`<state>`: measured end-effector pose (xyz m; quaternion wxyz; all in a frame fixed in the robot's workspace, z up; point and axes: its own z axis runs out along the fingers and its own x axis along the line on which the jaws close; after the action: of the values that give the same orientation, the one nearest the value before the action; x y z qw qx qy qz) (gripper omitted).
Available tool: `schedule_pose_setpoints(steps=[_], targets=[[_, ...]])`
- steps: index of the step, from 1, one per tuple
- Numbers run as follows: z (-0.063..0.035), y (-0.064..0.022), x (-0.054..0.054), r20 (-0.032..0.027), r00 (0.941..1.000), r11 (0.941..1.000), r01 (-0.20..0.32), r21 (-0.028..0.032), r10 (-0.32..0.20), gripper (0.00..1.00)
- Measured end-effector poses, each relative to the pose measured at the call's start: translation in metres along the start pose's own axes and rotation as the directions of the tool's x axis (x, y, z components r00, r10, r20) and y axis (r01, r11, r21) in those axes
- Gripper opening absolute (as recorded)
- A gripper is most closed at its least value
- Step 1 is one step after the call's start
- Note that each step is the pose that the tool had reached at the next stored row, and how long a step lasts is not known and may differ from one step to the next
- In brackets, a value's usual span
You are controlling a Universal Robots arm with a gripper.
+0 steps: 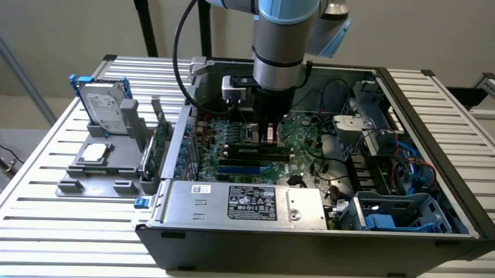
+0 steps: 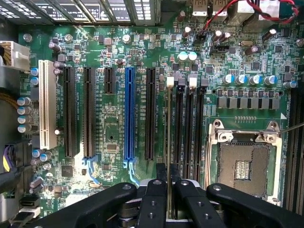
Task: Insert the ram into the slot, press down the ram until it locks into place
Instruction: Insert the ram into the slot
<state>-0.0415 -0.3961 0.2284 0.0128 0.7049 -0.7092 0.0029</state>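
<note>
My gripper (image 2: 169, 202) is shut on the ram (image 2: 169, 142), which I see edge-on as a thin pale line between the two black fingers (image 2: 155, 194). The ram stands upright along the outermost of several parallel black memory slots (image 2: 189, 133), in line with that slot's white end clip (image 2: 170, 81). Whether its lower edge is seated in the slot is hidden. In the exterior view the gripper (image 1: 268, 134) reaches straight down into the open computer case, over the motherboard (image 1: 232, 136).
A long blue slot (image 2: 129, 114), black expansion slots (image 2: 88, 114) and a white slot (image 2: 46, 104) lie beside the memory slots. The CPU socket (image 2: 242, 164) sits on the other side. Case walls, cables and a power supply (image 1: 247, 202) surround the board. A hard drive (image 1: 104, 110) stands outside.
</note>
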Motion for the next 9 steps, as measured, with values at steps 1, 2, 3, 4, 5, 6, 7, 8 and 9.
schedule_pose_setpoints(steps=[1,2,3,4,5,6,7,8,9], targets=[[0.0000,0.0000,-0.0003,0.0000,1.0000,1.0000,-0.001,0.0000,0.001,0.14],[0.0001,0.0000,-0.0005,0.0000,1.0000,1.0000,-0.002,0.0000,0.002,0.14],[0.0002,0.0000,-0.0007,-0.0001,1.0000,1.0000,-0.003,-0.0001,0.003,0.14],[0.0002,0.0000,-0.0008,-0.0002,1.0000,1.0000,-0.003,-0.0001,0.003,0.14],[0.0003,0.0000,-0.0009,-0.0004,1.0000,1.0000,-0.004,-0.0001,0.004,0.14],[0.0003,0.0000,-0.0009,-0.0007,1.0000,1.0000,-0.004,-0.0002,0.004,0.14],[0.0004,0.0000,-0.0010,-0.0009,1.0000,1.0000,-0.005,-0.0002,0.005,0.14],[0.0005,0.0000,-0.0010,-0.0011,1.0000,1.0000,-0.005,-0.0002,0.005,0.14],[0.0007,0.0001,-0.0010,-0.0017,1.0000,1.0000,-0.006,-0.0001,0.006,0.14]])
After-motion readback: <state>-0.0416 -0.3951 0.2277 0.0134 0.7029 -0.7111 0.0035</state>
